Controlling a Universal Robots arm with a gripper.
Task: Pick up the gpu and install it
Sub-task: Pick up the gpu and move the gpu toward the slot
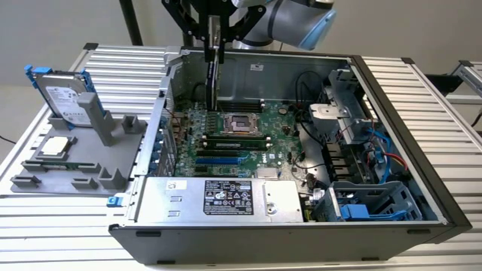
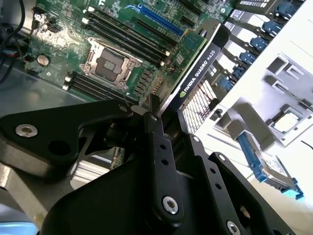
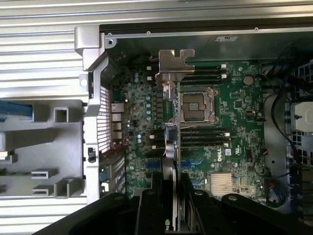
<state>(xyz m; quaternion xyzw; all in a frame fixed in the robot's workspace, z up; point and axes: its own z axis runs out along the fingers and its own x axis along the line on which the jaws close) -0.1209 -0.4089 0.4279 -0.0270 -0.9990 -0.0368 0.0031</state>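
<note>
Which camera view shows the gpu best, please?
The second wrist view: the gpu shows its black shroud face there, above the motherboard. The exterior view shows it edge-on, and the first wrist view shows its thin edge and silver bracket.

Black shroud, green board, silver bracket on gpu [image 2: 198, 73]. Green motherboard [image 1: 249, 144], blue slot. Silver hard drive [image 1: 64, 99], blue rails. Grey holder tray [image 1: 68, 169]. Silver ribbed worktop [image 1: 429, 113].
</note>
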